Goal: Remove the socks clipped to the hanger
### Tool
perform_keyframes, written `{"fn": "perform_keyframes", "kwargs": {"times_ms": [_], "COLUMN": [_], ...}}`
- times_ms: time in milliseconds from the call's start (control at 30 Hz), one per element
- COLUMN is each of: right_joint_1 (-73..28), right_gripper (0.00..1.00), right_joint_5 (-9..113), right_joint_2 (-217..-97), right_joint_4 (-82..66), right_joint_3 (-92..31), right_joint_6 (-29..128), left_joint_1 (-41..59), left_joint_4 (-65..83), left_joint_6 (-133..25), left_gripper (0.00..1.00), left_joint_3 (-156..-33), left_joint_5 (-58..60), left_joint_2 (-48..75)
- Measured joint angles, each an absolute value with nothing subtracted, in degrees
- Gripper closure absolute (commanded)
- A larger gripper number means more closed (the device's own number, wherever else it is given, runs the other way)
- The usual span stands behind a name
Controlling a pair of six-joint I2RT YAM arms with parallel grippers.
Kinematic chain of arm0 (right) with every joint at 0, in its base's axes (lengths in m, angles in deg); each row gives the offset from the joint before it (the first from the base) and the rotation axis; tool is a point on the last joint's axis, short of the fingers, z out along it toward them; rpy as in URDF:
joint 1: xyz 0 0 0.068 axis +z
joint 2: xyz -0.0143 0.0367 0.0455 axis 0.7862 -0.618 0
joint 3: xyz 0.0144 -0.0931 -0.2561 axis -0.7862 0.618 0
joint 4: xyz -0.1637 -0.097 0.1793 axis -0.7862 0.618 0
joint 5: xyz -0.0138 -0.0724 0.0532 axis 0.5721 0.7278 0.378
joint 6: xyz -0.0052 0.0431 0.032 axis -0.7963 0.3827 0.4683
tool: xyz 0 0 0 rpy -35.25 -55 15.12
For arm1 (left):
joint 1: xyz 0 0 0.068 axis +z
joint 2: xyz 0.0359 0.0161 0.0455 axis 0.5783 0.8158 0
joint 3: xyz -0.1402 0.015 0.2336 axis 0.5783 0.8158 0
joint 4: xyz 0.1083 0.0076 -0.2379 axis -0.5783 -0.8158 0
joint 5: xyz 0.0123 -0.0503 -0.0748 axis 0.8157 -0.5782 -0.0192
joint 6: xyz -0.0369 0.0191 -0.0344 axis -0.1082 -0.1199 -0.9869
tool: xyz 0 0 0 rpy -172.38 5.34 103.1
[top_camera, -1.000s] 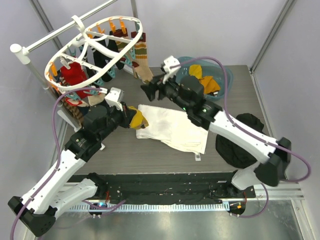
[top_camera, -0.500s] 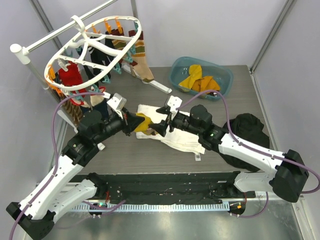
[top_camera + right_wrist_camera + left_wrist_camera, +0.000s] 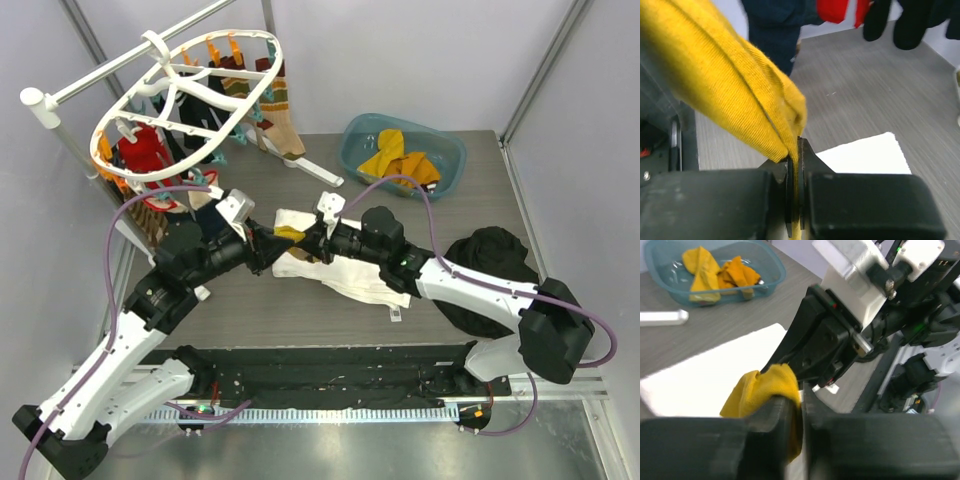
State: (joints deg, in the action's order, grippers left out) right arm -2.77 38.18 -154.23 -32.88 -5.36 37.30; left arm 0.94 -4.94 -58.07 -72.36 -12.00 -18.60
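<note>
R pincer (image 3: pixel 793 167) clenched on yellow sock (image 3: pixel 289 234) mid-desk (image 3: pixel 250 300), L pincer (image 3: pixel 801 407) gripping its other end, tip to tip above white cloth (image 3: pixel 350 262). Other socks (image 3: pixel 283 112) clipped on hanger (image 3: pixel 185 110) at 10 o'clock; teal tub (image 3: pixel 455 160) at 1.

A white cloth (image 3: pixel 345 282) lies spread on a grey table (image 3: pixel 300 330), a teal plastic basin (image 3: pixel 458 160) beyond its far right corner and a black garment heap (image 3: pixel 495 250) slumped just to its right. A white pole stand (image 3: pixel 100 71) rises well off to the cloth's far left. A short white bar (image 3: pixel 310 170) lies beyond its far edge, and a small white tag (image 3: pixel 396 314) sits by its near right corner.
</note>
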Motion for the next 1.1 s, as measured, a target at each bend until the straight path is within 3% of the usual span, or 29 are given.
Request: {"fn": "perform_keyframes", "kwargs": {"times_ms": [67,167,367,600,933,1033,1100], "right_joint_1": [-2.77,-3.65,-11.58,-25.61,-34.07,-36.02,-37.52], "right_gripper": [0.99,0.99,0.99,0.99,0.9,0.84,0.72], "right_joint_5": [40.82,44.1,48.54,54.62,64.78,66.33,67.08], "right_joint_2": [-154.27,-154.27,-154.16,-157.38,-172.11,-176.94,-180.59], "right_joint_4": [-32.64,-31.07,-30.61,-28.64,-22.59,-21.39,-20.51], "right_joint_3": [-6.45,-8.86,-10.5,-16.92,-30.28,-33.16,-35.39], "right_joint_6": [38.33,40.1,45.36,50.96,52.53,52.58,52.77], "left_joint_1": [0.94,0.94,0.57,0.52,0.5,0.5,0.52], "left_joint_4": [-4.75,-4.55,-5.03,-9.93,-14.69,-15.28,-15.79], "left_joint_6": [-58.11,-58.07,-58.07,-57.61,-54.97,-54.84,-54.64], "left_gripper": [0.38,0.21,0.02,0.0,0.0,0.0,0.0], "left_joint_3": [-72.08,-71.4,-71.03,-71.05,-71.05,-71.05,-71.05], "left_joint_5": [-10.8,-8.29,1.37,14.25,30.29,34.7,37.48], "left_joint_2": [-19.13,-20.44,-22.3,-22.56,-24.33,-24.53,-24.59]}}
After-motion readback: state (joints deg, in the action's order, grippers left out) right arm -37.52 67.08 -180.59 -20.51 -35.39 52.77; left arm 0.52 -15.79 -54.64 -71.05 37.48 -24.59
